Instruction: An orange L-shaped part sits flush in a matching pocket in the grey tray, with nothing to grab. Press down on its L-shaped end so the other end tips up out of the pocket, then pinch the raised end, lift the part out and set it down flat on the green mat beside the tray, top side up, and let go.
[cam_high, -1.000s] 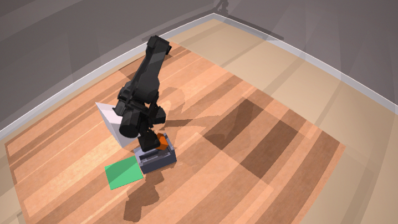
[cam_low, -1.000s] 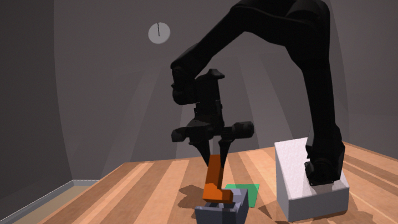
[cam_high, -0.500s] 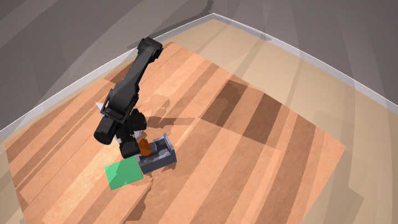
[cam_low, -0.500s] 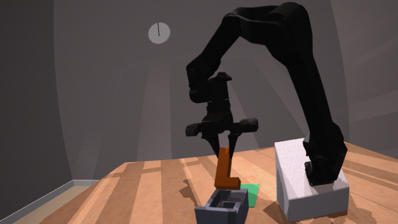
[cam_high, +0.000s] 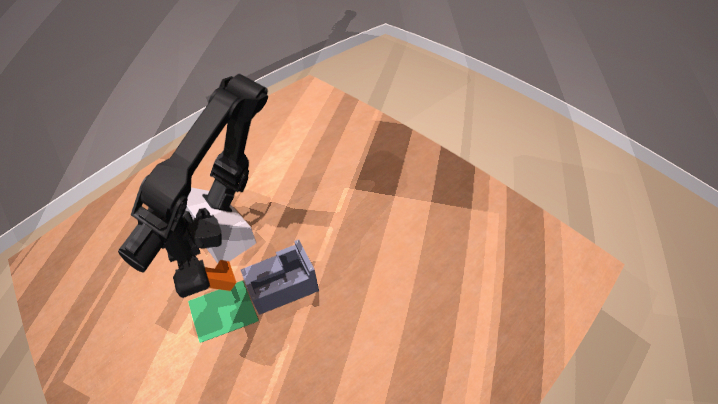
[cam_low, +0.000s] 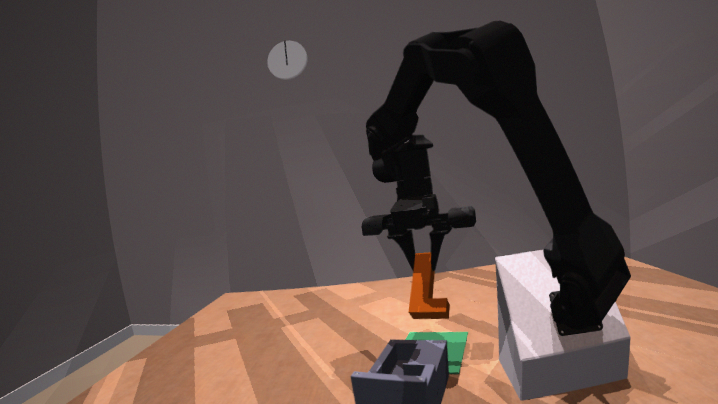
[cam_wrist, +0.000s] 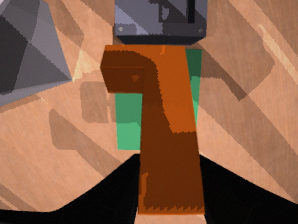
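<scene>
The orange L-shaped part (cam_high: 220, 277) (cam_low: 421, 286) (cam_wrist: 172, 150) hangs in the air, held by its straight end, with its L-shaped end lower and tilted down. My gripper (cam_low: 424, 266) (cam_wrist: 166, 161) is shut on it, with one finger on each side. In the top view the fingertips are hidden behind the gripper body. The green mat (cam_high: 210, 324) (cam_low: 459, 346) (cam_wrist: 128, 135) lies flat on the table below the part, and the two do not touch. The grey tray (cam_high: 288, 297) (cam_low: 391, 389) (cam_wrist: 160, 39) stands beside the mat, and its pocket is empty.
The white arm base block (cam_high: 241, 243) (cam_low: 572, 369) (cam_wrist: 35, 65) stands near the mat, on the arm's side. The tray's raised end wall (cam_high: 306, 261) (cam_low: 386, 376) is on its side away from the mat.
</scene>
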